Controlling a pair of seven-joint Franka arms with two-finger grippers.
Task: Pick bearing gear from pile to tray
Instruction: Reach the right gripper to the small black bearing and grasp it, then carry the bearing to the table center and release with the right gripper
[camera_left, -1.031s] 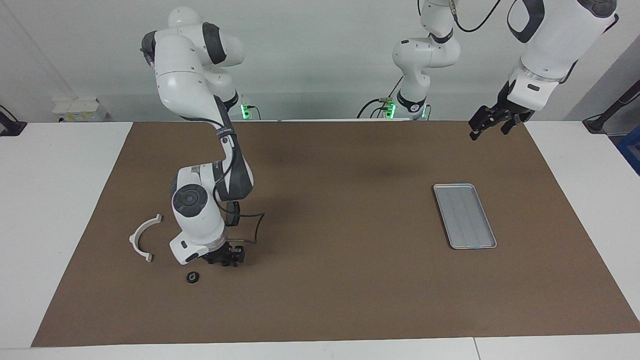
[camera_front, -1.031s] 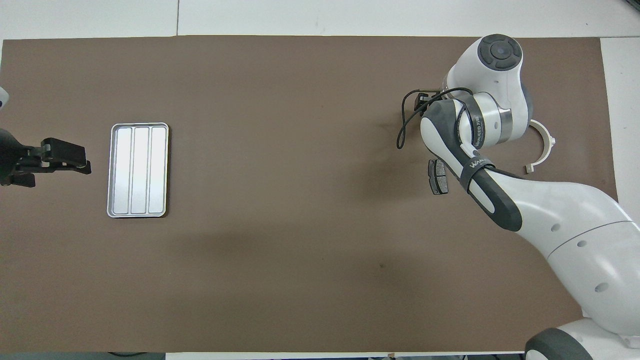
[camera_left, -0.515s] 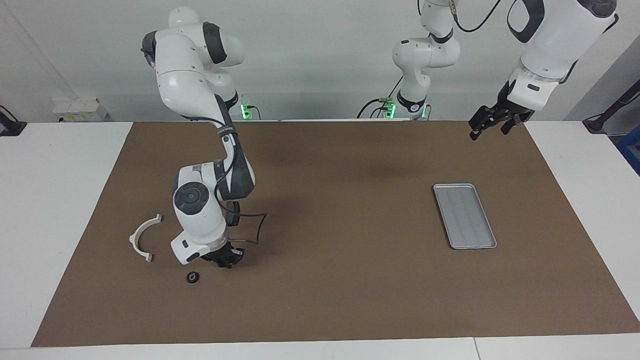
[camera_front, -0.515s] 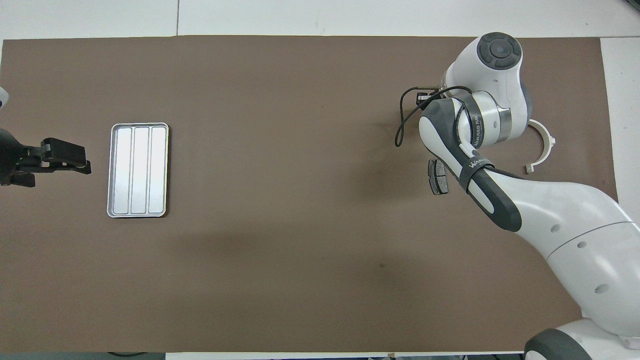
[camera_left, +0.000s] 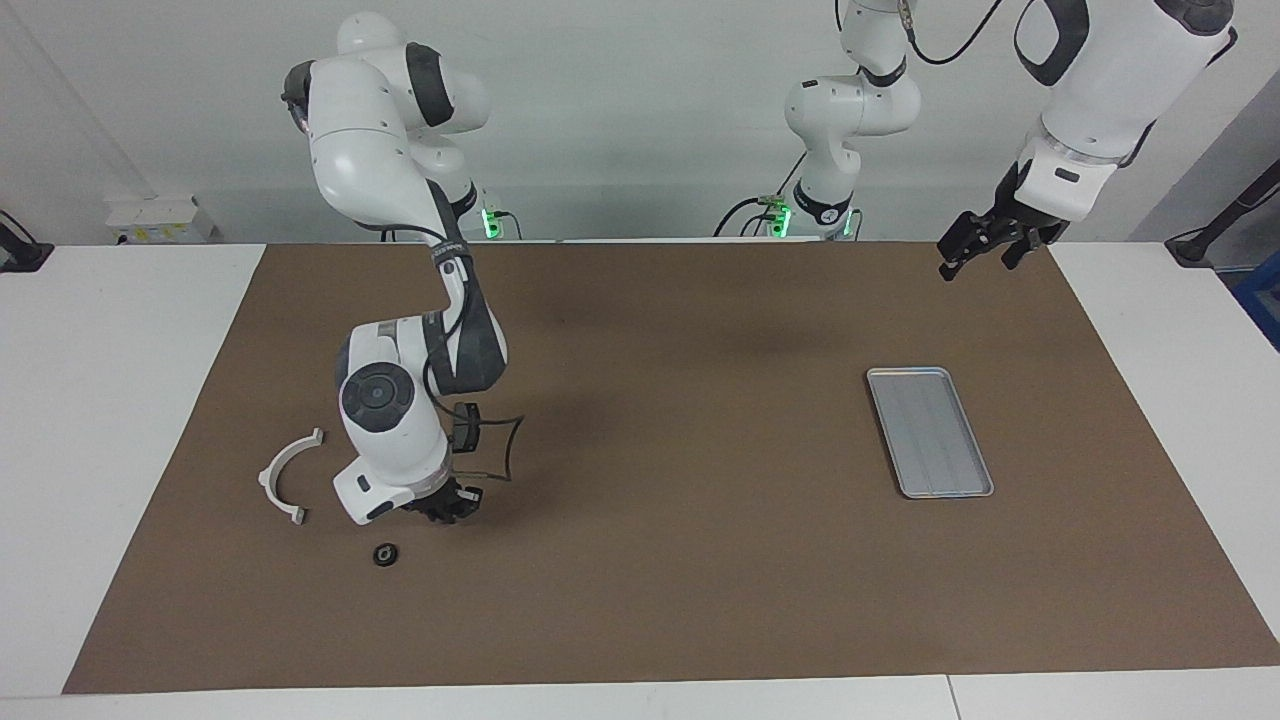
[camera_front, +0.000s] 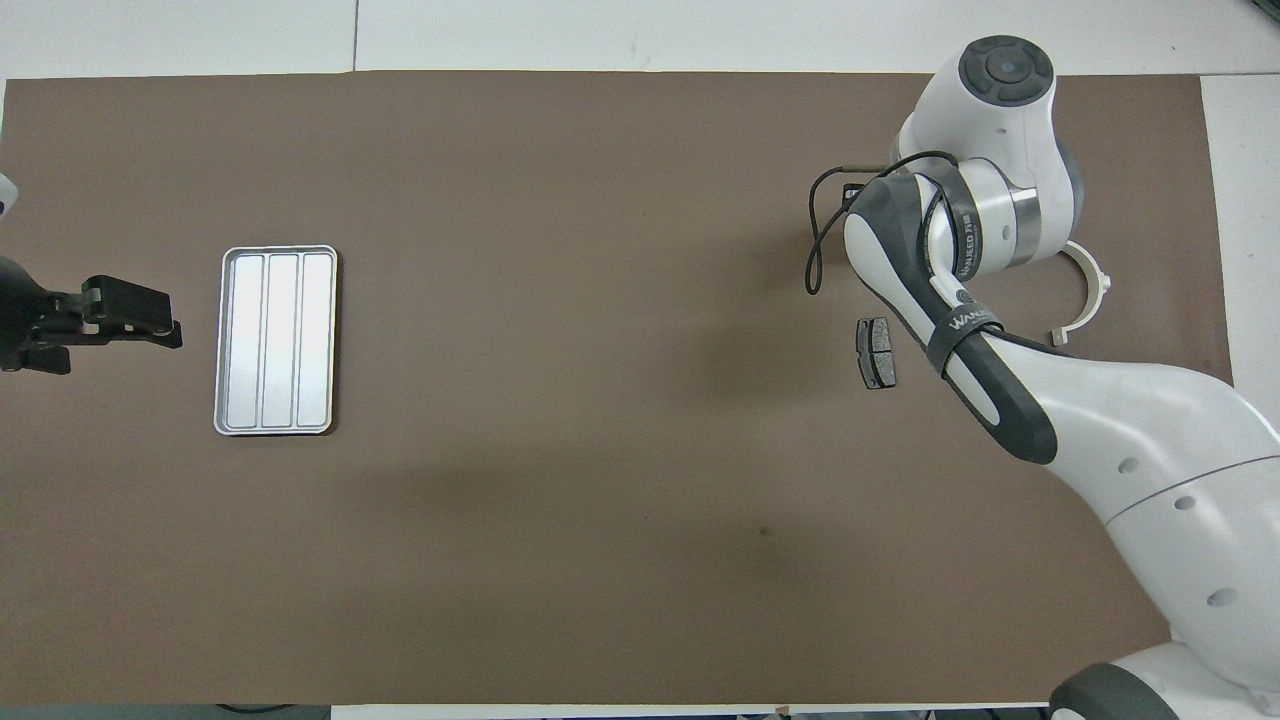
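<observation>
In the facing view, your right gripper (camera_left: 447, 507) hangs low over the mat at the pile, its fingers partly closed; whether a small part sits between them you cannot tell. One small black round piece (camera_left: 386, 553) lies on the mat just beside the gripper, and the white curved arc (camera_left: 284, 475) lies nearby. The tray (camera_left: 930, 431) lies well apart, toward the left arm's end. The left gripper (camera_left: 975, 245) waits, raised, its fingers spread.

In the overhead view, the right arm hides its own gripper; a brake pad (camera_front: 877, 353) lies beside the forearm, and the tray (camera_front: 276, 340) is empty. You seem to be at the grasp; next, check the grip holds, then lift and carry to the tray.
</observation>
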